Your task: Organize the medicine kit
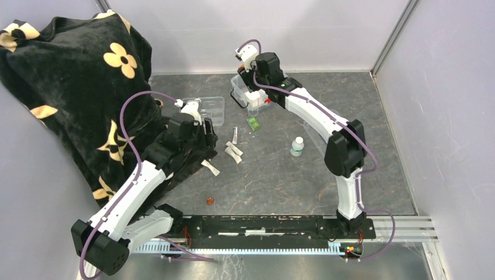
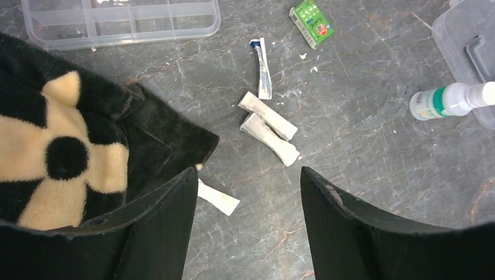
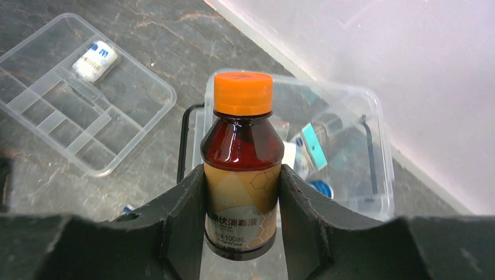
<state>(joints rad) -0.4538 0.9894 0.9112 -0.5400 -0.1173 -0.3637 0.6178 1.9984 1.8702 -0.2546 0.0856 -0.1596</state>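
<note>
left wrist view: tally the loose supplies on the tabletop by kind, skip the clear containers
white paper sachets: 3
slim blue-tipped packet: 1
green box: 1
white bottle with green label: 1
total: 6

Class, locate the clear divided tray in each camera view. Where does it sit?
Top external: divided tray, upper centre.
Left wrist: top left corner.
Right wrist: left side.
Shared landmark: the medicine kit, right of the tray in every view.
</note>
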